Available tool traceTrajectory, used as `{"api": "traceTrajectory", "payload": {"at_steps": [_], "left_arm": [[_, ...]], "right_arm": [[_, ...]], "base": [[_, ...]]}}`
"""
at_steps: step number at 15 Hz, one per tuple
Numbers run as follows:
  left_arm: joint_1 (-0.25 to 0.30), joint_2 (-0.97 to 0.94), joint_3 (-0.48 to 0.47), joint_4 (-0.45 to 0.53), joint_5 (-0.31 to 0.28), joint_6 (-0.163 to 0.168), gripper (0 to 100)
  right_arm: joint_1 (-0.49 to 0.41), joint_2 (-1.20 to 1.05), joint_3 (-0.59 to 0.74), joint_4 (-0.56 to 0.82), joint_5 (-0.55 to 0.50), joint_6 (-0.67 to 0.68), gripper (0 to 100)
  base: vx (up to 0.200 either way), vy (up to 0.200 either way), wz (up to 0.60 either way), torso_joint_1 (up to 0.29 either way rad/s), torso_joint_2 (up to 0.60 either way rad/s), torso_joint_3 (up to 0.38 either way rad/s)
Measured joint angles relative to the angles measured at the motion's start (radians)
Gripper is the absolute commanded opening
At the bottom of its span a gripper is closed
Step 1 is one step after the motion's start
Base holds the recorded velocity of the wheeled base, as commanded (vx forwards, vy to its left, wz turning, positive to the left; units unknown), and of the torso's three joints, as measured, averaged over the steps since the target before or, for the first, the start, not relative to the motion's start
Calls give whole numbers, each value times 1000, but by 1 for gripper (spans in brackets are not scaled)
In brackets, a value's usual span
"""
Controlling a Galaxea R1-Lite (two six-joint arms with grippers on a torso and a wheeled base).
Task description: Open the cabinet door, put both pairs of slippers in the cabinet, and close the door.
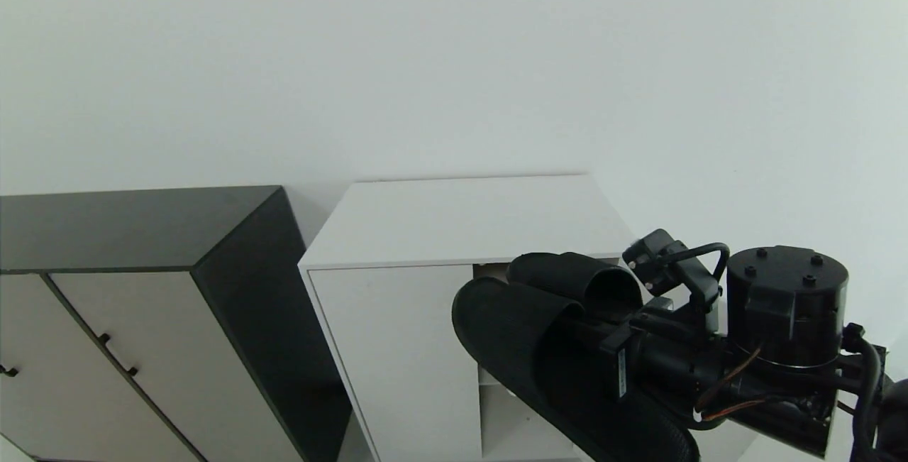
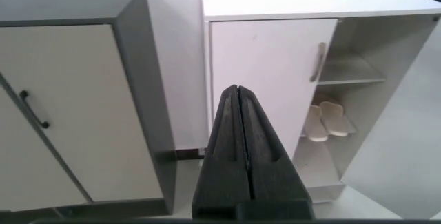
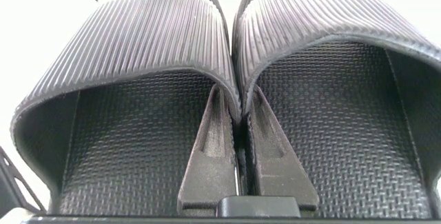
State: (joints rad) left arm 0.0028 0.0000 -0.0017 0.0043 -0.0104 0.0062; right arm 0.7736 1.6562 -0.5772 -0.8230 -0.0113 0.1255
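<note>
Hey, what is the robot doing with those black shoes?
It is tidying slippers away. Its right gripper pinches a pair of black slippers together by their inner edges and holds them up in front of the white cabinet. The right side of the cabinet is open, and a pair of light slippers sits inside, below the shelf. The left gripper is shut and holds nothing. The black pair is not in the cabinet yet.

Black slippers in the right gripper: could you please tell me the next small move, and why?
Probably ease the right gripper forward toward the open side of the cabinet: it is shut on the black slippers, the white slippers lie inside, and the shelf above them looks free.
</note>
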Motion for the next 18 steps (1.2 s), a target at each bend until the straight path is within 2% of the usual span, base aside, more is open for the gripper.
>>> {"api": "traceTrajectory", "payload": {"at_steps": [15,18], "left_arm": [[0,0,0,0,0,-4,0],[0,0,0,0,0,-4,0]], "right_arm": [[0,19,5,-4,6,0,0],[-1,22,11,-20,6,0,0]], "base": [[0,0,0,0,0,0],[0,0,0,-154,297,147]]}}
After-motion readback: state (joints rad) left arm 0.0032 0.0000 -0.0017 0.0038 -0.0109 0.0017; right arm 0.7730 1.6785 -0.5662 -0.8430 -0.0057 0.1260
